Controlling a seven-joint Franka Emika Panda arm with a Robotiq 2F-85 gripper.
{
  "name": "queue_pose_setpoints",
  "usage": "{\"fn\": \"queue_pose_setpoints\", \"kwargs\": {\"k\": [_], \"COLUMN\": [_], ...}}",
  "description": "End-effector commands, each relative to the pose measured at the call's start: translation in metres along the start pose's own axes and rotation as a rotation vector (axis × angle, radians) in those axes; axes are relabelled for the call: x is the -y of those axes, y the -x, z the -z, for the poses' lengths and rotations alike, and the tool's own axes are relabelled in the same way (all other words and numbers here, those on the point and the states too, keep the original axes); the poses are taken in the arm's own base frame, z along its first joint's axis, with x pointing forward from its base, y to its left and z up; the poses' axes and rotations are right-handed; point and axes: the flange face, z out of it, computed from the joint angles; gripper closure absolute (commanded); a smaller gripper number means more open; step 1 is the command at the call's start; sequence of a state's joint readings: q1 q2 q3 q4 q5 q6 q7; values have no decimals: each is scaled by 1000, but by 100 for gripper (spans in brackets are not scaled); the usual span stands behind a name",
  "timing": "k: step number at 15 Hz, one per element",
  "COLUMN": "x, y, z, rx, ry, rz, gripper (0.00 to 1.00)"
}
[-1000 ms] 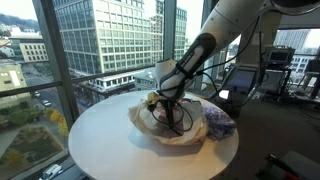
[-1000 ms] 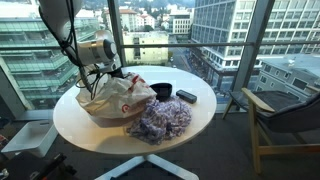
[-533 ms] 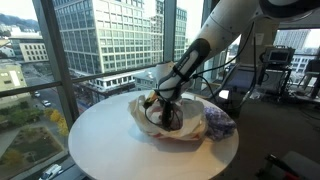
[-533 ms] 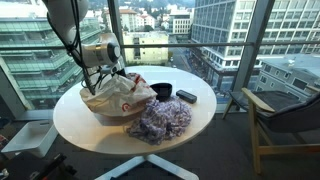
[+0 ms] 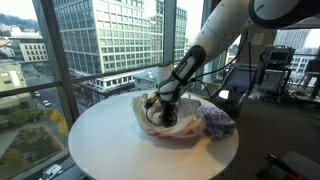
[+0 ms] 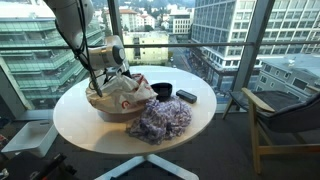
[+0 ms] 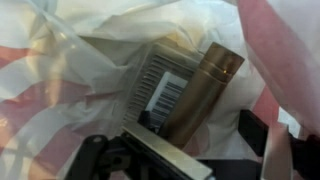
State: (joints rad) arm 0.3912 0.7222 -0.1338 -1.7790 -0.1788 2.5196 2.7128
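A white plastic bag with red print point(image 5: 185, 131) point(image 6: 124, 100) lies open on the round white table point(image 5: 100, 140) point(image 6: 90, 128). My gripper point(image 5: 164, 108) point(image 6: 110, 78) reaches down into its mouth. In the wrist view a bronze metal cylinder point(image 7: 200, 90) lies inside the bag against a flat grey box with a barcode label point(image 7: 160, 85). The gripper point(image 7: 198, 125) is open, its dark fingers point(image 7: 254, 130) set wide on either side of the cylinder's near end. I cannot tell if they touch it. The bag film point(image 7: 90, 60) surrounds everything.
A blue-and-white patterned cloth point(image 5: 218, 122) point(image 6: 160, 118) is bunched beside the bag. A black bowl point(image 6: 162, 91) and a small black box point(image 6: 186, 96) sit behind it. Floor-to-ceiling windows ring the table; an armchair point(image 6: 285, 115) stands nearby.
The gripper has sunk lower into the bag's mouth, and the bag's rim has drawn in around it. The cloth, bowl and box have not moved.
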Motion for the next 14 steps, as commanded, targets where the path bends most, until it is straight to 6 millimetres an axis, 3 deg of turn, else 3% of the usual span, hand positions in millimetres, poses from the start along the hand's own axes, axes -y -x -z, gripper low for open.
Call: {"fn": "queue_pose_setpoints", "kwargs": {"k": [1, 8, 14], "x": [2, 4, -9], "y": [12, 13, 15], "z": [0, 12, 33], "rx": [16, 51, 46], "ry": [-4, 14, -10], "rz": [-12, -5, 49], "gripper": [43, 94, 93]}}
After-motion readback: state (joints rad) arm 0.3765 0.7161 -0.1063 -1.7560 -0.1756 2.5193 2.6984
